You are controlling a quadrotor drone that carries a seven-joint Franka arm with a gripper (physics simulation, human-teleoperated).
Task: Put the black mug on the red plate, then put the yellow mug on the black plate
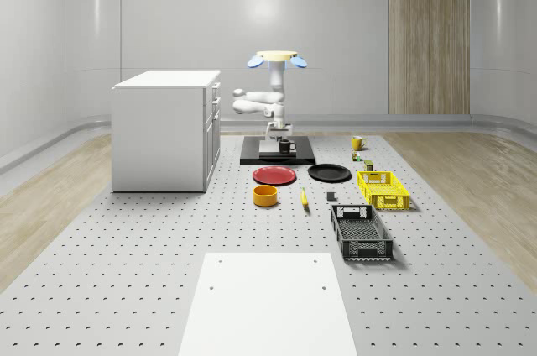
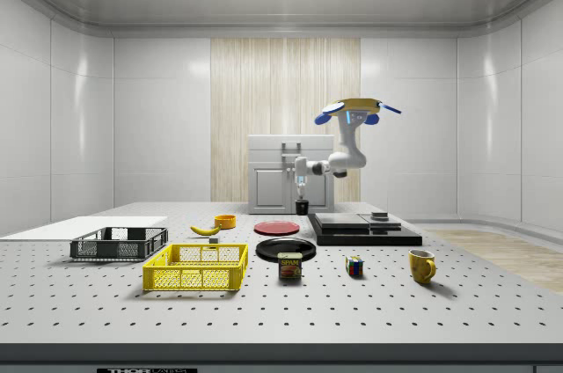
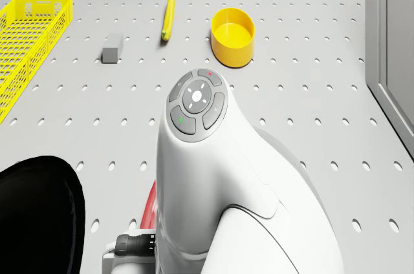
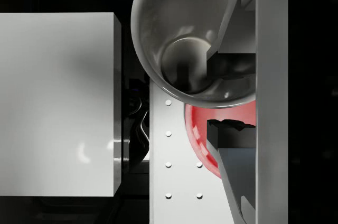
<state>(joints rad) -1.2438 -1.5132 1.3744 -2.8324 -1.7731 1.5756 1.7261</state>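
Drone hovers above the black platform. Gripper is clamped on the black mug's rim, near the platform's front edge, beside the red plate.

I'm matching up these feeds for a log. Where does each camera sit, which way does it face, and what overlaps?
Whole-scene view: high, off the robot, facing the drone over the black slab.
Side view: low at the table's side, past the yellow mug; arm shows.
Drone view: above the arm, looking down; arm link shows.
Wrist view: along the end effector, fingers astride the black mug wall.
Shared: red plate, in whole-scene and wrist views.
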